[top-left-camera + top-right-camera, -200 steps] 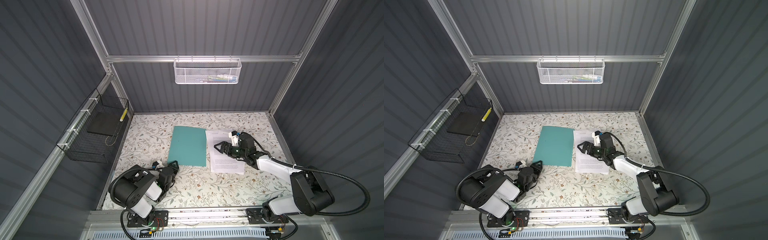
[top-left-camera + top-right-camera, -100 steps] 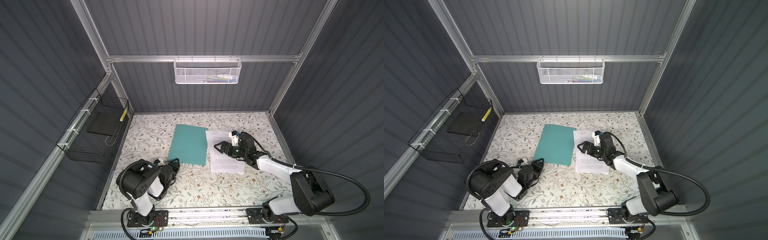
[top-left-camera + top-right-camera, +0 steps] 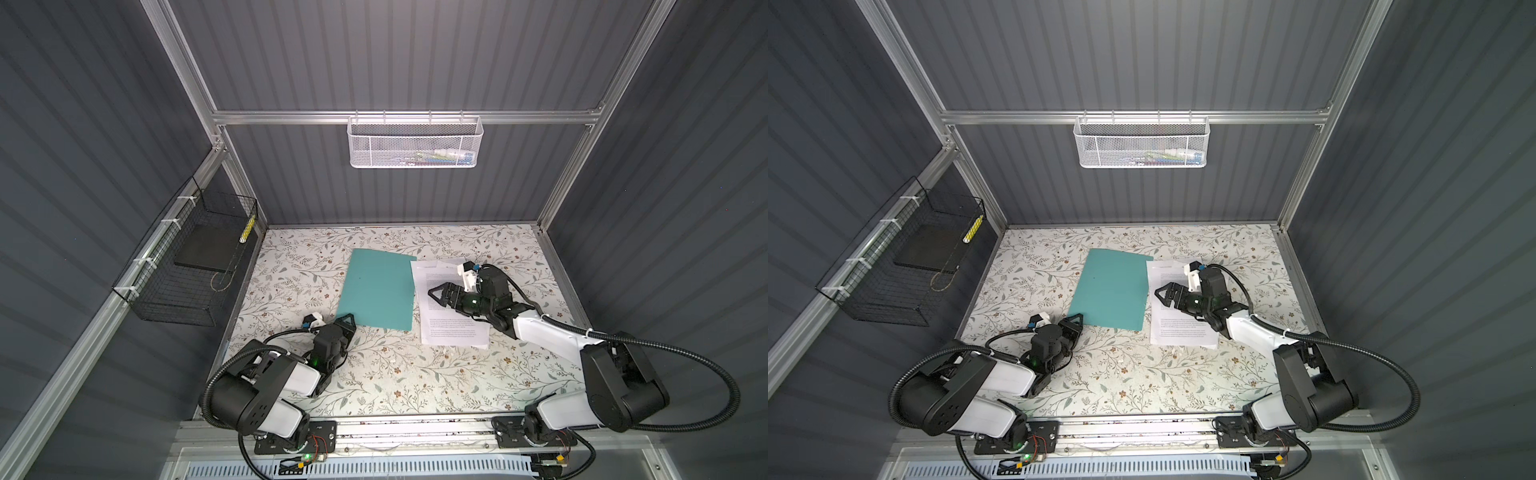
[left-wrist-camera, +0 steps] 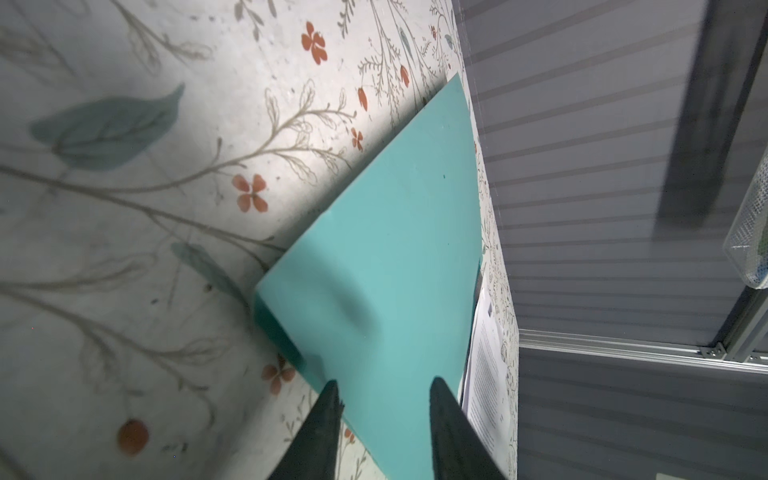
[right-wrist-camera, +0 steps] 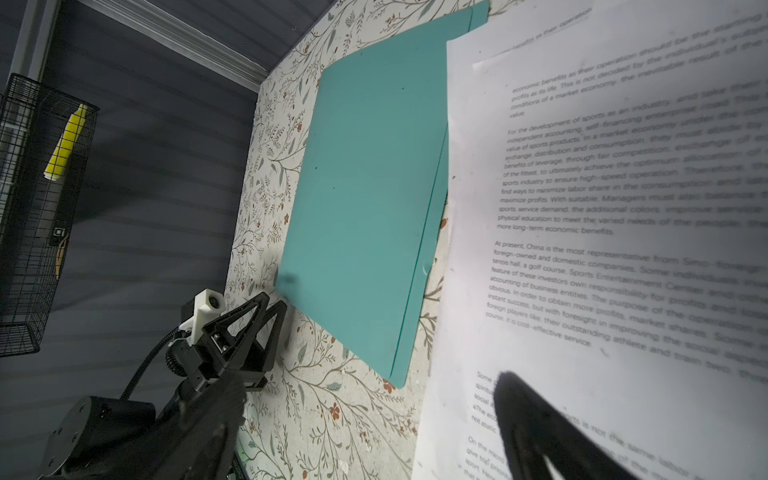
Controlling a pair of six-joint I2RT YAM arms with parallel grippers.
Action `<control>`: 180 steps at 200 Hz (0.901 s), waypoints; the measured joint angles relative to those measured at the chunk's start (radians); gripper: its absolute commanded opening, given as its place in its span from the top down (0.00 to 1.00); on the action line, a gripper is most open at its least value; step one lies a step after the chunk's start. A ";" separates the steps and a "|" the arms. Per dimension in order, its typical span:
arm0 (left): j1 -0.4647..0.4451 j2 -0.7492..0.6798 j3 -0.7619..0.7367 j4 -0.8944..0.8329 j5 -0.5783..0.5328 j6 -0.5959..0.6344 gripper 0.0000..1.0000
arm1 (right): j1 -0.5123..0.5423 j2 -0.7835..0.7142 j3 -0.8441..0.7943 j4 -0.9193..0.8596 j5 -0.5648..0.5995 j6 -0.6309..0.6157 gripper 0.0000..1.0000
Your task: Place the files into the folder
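Observation:
The teal folder (image 3: 378, 291) (image 3: 1113, 286) lies closed on the floral table, tilted a little. The files (image 3: 453, 332) (image 3: 1183, 330), white printed sheets, lie just right of it, their edge against the folder's right side. My left gripper (image 3: 347, 320) (image 3: 1077, 319) sits low at the folder's near left corner. In the left wrist view its jaws (image 4: 384, 384) stand a little apart over that corner of the folder (image 4: 395, 249), gripping nothing. My right gripper (image 3: 434, 296) (image 3: 1160, 296) hovers wide open over the files (image 5: 623, 208), one finger (image 5: 523, 411) above the text.
A black wire basket (image 3: 187, 266) on the left wall holds a dark grey slab and a yellow marker. A white mesh basket (image 3: 415, 141) hangs from the back rail. The right wrist view shows the left gripper (image 5: 270, 309) beside the folder (image 5: 365, 199).
The left arm has shifted its elbow and brought its gripper slightly closer to the folder's near left corner. The folder looks turned a touch. The right arm has not moved.

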 measured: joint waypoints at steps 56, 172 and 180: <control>0.006 0.035 0.016 -0.031 0.024 0.016 0.62 | 0.000 0.000 0.000 0.000 0.004 0.000 0.05; 0.006 0.071 0.015 -0.008 0.044 0.017 0.63 | 0.000 0.000 0.000 0.000 0.007 0.000 0.05; 0.006 0.080 0.018 -0.001 0.048 0.016 0.63 | 0.000 0.000 0.000 0.000 0.007 0.000 0.05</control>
